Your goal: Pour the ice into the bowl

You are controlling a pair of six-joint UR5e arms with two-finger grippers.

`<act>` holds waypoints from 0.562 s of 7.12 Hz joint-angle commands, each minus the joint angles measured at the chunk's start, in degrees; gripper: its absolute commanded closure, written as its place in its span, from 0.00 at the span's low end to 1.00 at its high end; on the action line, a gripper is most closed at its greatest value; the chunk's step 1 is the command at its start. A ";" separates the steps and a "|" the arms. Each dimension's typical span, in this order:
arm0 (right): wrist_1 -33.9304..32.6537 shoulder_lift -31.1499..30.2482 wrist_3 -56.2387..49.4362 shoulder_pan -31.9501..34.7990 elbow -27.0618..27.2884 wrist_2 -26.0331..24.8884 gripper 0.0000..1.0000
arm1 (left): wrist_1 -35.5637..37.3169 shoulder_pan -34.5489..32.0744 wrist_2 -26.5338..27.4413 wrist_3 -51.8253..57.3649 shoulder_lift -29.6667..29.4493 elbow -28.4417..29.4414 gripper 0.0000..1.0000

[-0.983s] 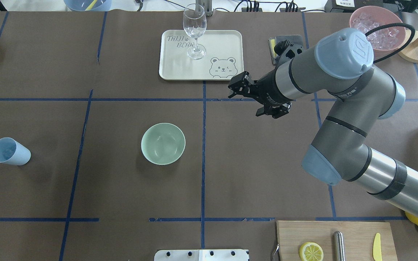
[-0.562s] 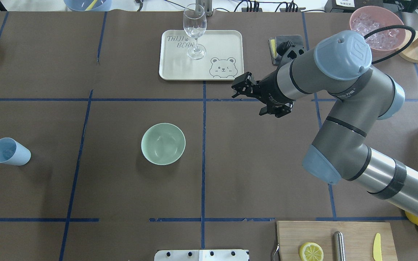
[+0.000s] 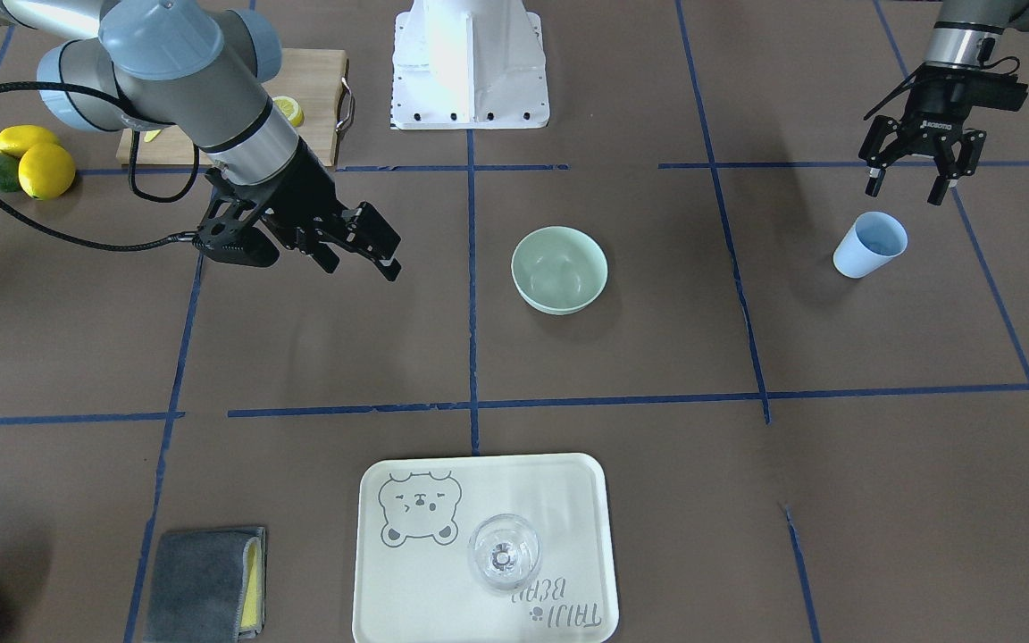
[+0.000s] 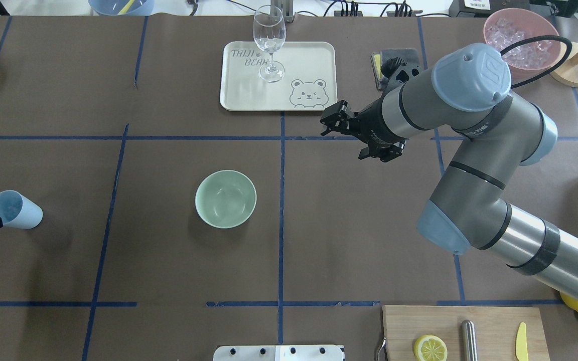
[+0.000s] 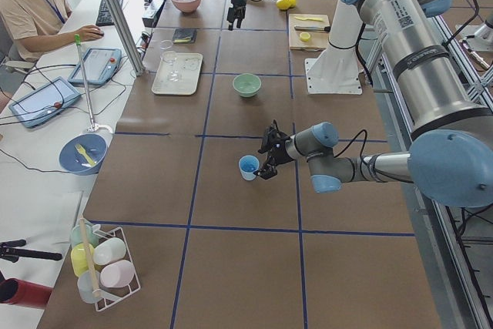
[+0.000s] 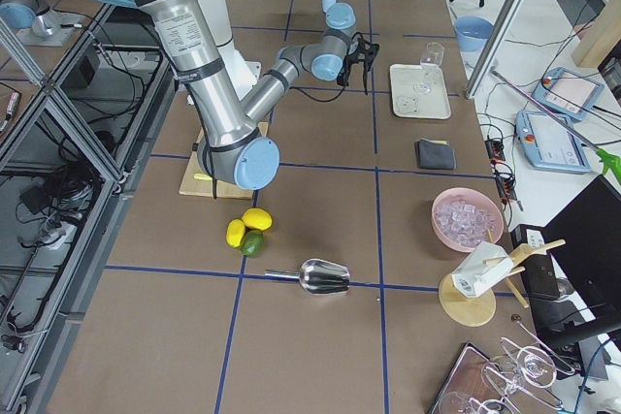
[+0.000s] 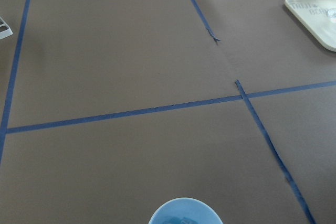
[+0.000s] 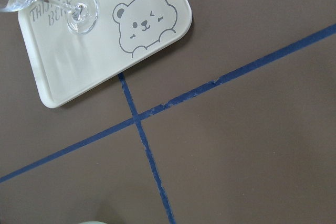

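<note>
Ice [image 3: 878, 237] seemingly lay in light blue cup [image 3: 857, 260], right of front view, well apart from central bowl [image 3: 559, 288]; left gripper [image 3: 903, 194] hung spread, empty, near cup; right gripper [image 4: 325, 126] likewise empty, spread; reach step, by my reading; next probably needed squaring jaws round cup.

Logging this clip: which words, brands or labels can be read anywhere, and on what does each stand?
"TAIJI BEAR": printed on the cream tray, next to a bear drawing.
"ROBOTIQ": on the body of the left gripper, small.
"UR" logo: on the blue joint cap of the right arm.
Sticker on the left arm, exterior left view: too small to read.
</note>
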 commanded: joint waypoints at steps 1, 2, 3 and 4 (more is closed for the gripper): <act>0.00 -0.14 -0.02 0.00 -0.01 -0.01 0.00 | 4.31 11.70 14.51 -10.90 -0.07 2.94 0.01; 0.00 -0.14 -0.02 0.08 0.08 -0.01 0.00 | 5.65 12.51 17.25 -15.89 -1.47 4.51 0.01; 0.00 -0.23 -0.02 0.17 0.17 -0.01 0.00 | 5.66 12.61 22.58 -16.90 -4.87 6.79 0.01; 0.00 -0.32 -0.11 0.17 0.08 -0.01 0.00 | 5.57 12.61 25.59 -16.91 -6.47 7.85 0.01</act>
